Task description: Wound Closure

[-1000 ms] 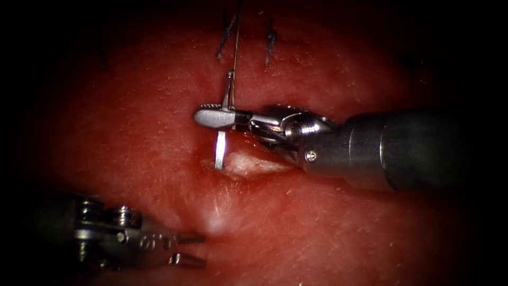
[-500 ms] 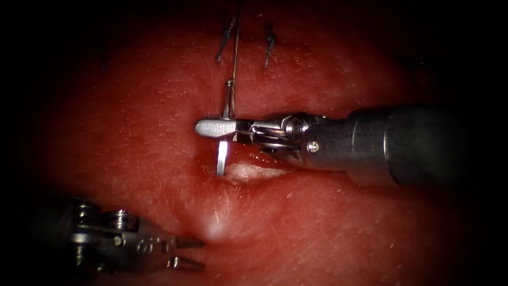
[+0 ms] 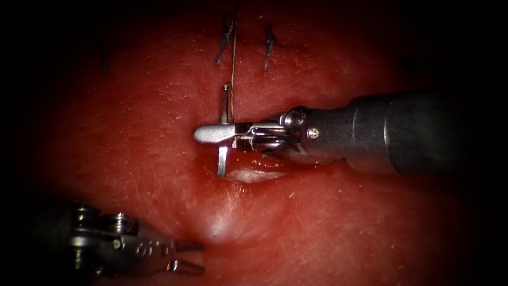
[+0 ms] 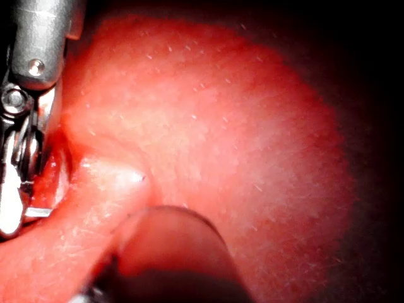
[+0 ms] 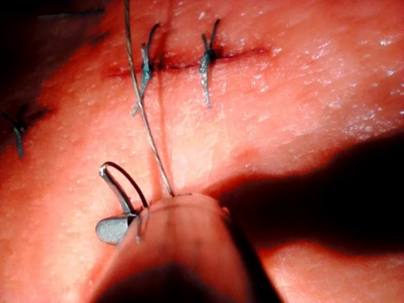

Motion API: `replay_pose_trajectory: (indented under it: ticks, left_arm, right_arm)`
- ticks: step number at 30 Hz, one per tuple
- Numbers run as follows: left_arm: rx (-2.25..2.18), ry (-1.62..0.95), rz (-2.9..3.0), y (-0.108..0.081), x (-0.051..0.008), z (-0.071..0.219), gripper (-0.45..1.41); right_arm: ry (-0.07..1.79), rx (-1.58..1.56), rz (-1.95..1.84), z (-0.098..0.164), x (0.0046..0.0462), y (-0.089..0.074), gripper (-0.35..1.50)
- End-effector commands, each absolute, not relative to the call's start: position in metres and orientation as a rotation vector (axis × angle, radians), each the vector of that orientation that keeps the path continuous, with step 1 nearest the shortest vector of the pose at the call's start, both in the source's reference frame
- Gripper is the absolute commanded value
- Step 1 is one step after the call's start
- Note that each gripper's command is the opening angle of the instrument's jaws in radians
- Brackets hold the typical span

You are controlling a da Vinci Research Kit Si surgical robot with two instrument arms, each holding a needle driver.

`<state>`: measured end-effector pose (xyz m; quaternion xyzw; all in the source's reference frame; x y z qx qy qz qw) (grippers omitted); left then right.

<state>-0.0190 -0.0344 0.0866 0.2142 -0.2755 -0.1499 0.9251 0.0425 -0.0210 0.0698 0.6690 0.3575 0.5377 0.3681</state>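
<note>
- Right tool (image 3: 211, 133) comes in from the right and clamps the needle (image 3: 223, 159) near the middle of its curve, jaws closed on it.
- Left tool (image 3: 188, 256) sits low on the left side, well apart from the needle, its jaws a narrow gap apart and holding nothing.
- Much of the needle's curve is hidden: the jaws cover the middle, and the lower end dips into the cut (image 3: 254, 172) at its left end, so its tip cannot be seen.
- The needle's upper end stands above the jaws; the thread (image 3: 233, 63) rises from it towards two finished stitches (image 3: 270, 45) and is cut off by the dark edge of the endoscope view.
- In the right wrist view the needle (image 5: 123, 183) arches over the jaw tip (image 5: 113, 228), and the tool's own shaft hides the rest of it; the thread (image 5: 142, 113) runs up past the stitches (image 5: 207, 63).
- In the left wrist view the right tool (image 4: 19, 158) lies beside the cut (image 4: 53, 180), and a blurred dark shape covers part of the tissue (image 4: 221, 139).
- Red fluid (image 3: 264, 161) wets the open cut below the right tool's jaws.
</note>
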Motion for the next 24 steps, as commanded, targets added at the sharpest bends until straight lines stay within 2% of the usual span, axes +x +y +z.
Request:
replay_pose_trajectory:
  ticks: [1,13,16,17,18,19,20,22,24]
  left_arm:
    - [0.44,-0.564,-0.307,-0.035,-0.0195,0.0871,0.09]
    - [0.439,-0.564,-0.307,-0.0351,-0.0194,0.0872,0.07]
    - [0.432,-0.567,-0.3,-0.035,-0.0194,0.0869,0.09]
    - [0.429,-0.567,-0.295,-0.0349,-0.0194,0.0866,0.09]
    - [0.423,-0.574,-0.288,-0.0349,-0.0194,0.0863,0.11]
    - [0.414,-0.582,-0.282,-0.0348,-0.0194,0.086,0.16]
    - [0.402,-0.592,-0.271,-0.0347,-0.0194,0.0857,0.21]
    - [0.349,-0.651,-0.249,-0.0341,-0.0195,0.0845,0.41]
    - [0.324,-0.702,-0.244,-0.0337,-0.0195,0.0836,0.44]
  right_arm:
    - [0.917,1.726,1.376,0.0696,0.043,-0.0215,-0.35]
    - [0.942,1.758,1.384,0.0667,0.0435,-0.0226,-0.35]
    - [1.187,1.583,1.345,0.0676,0.0431,-0.0202,-0.35]
    - [1.264,1.552,1.347,0.0682,0.0429,-0.0194,0.15]
    - [1.3,1.535,1.353,0.0685,0.0426,-0.0188,0.56]
    - [1.317,1.516,1.353,0.0688,0.0423,-0.0183,0.68]
    - [1.334,1.492,1.346,0.0692,0.042,-0.0177,0.71]
    - [1.357,1.451,1.331,0.0701,0.0411,-0.0165,0.88]
    - [1.369,1.427,1.32,0.0705,0.0406,-0.016,0.93]
